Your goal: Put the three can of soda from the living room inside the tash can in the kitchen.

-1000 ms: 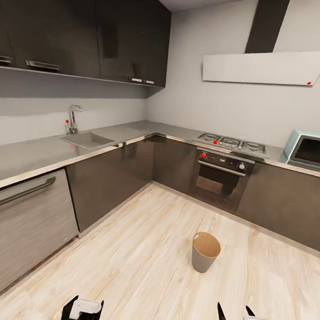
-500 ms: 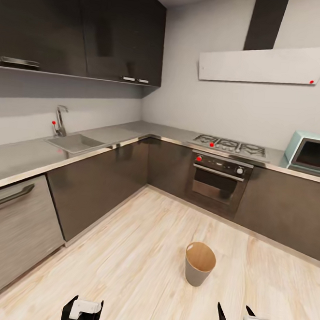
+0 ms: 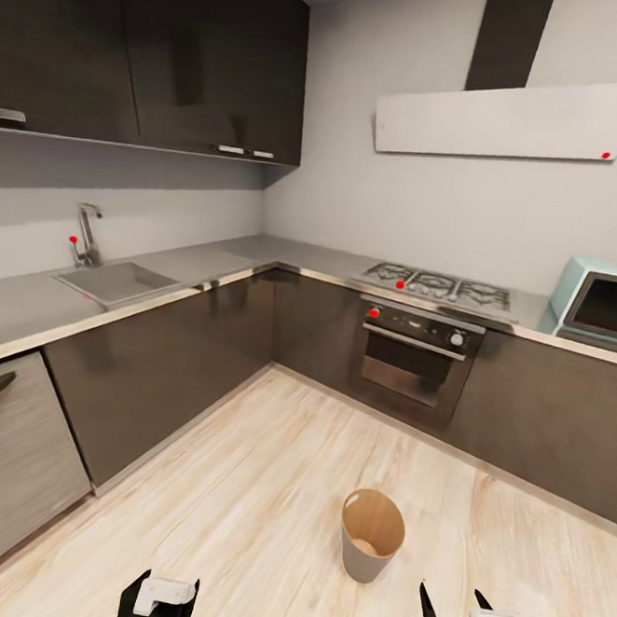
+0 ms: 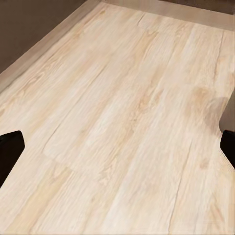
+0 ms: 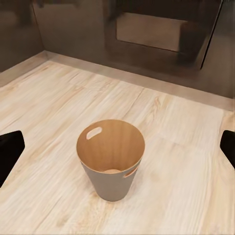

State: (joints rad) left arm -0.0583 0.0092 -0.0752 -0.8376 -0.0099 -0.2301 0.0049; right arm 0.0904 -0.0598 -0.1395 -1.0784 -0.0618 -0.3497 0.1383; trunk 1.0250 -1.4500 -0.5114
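The tash can stands upright on the pale plank floor of the kitchen. It is a small round tapered pail, grey-brown outside and tan inside, with slot handles. It is a short way ahead of me, between my two arms and nearer the right one. In the right wrist view the tash can sits straight ahead, its mouth open towards me. My left gripper and right gripper hang low at the near edge, both open and holding nothing. The left gripper's fingertips frame bare floor. The can of soda items are out of view.
Dark cabinets under a steel counter run along the left wall, with a sink. Along the far wall are a hob, a built-in oven and a pale blue microwave. Plank floor lies between me and them.
The whole view has shifted: the camera has moved forward, so the pail now looks nearer and lower in the picture. Both grippers keep the same place and stay open.
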